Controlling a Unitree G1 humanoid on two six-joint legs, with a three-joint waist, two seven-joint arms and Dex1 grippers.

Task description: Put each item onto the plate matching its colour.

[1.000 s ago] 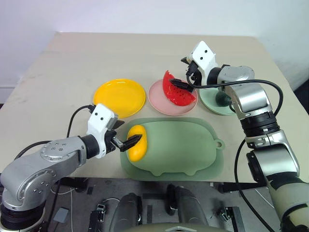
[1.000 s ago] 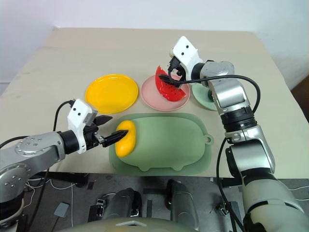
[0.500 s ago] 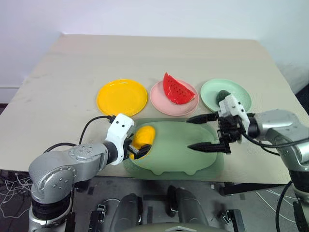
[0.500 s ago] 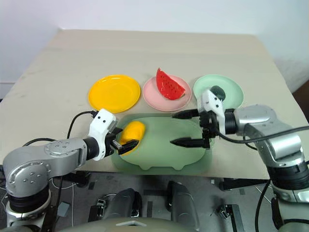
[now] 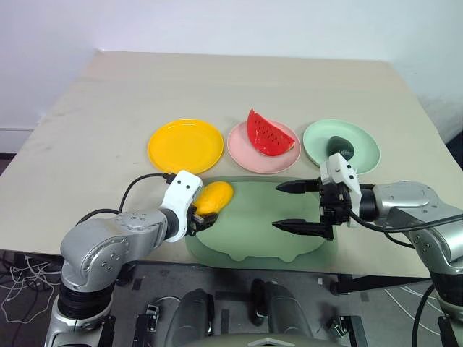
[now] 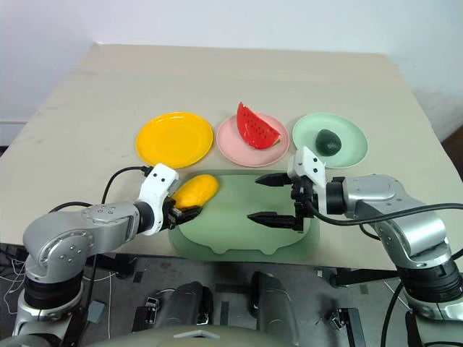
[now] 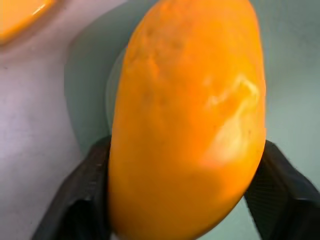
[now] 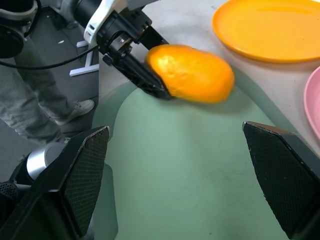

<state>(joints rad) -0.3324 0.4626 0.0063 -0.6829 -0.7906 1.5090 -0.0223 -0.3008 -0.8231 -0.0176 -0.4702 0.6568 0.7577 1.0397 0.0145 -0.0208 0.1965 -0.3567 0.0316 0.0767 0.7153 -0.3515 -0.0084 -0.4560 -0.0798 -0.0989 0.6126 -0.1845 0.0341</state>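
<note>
The yellow-orange mango (image 5: pixel 215 196) lies at the left end of the sage-green tray (image 5: pixel 253 235). My left gripper (image 5: pixel 200 217) is shut on its near end, with a black finger (image 7: pixel 82 200) on each side. The red watermelon wedge (image 5: pixel 266 133) rests on the pink plate (image 5: pixel 242 155). On the mint green plate (image 5: pixel 318 140) sits the dark avocado (image 5: pixel 341 147). The yellow plate (image 5: pixel 185 145) holds nothing. My right gripper (image 5: pixel 278 206) hangs open over the tray's right half, pointing at the mango (image 8: pixel 192 72), with nothing between its fingers (image 8: pixel 85 175).
The three plates stand in a row just behind the tray, which reaches the table's near edge. The far half of the beige table (image 5: pixel 239 79) is bare. A person's leg and shoe (image 8: pixel 35 107) show on the floor beside the table.
My left gripper has sunk a little and shut on the mango. The right gripper drew back from the watermelon on the pink plate to above the tray, still open.
</note>
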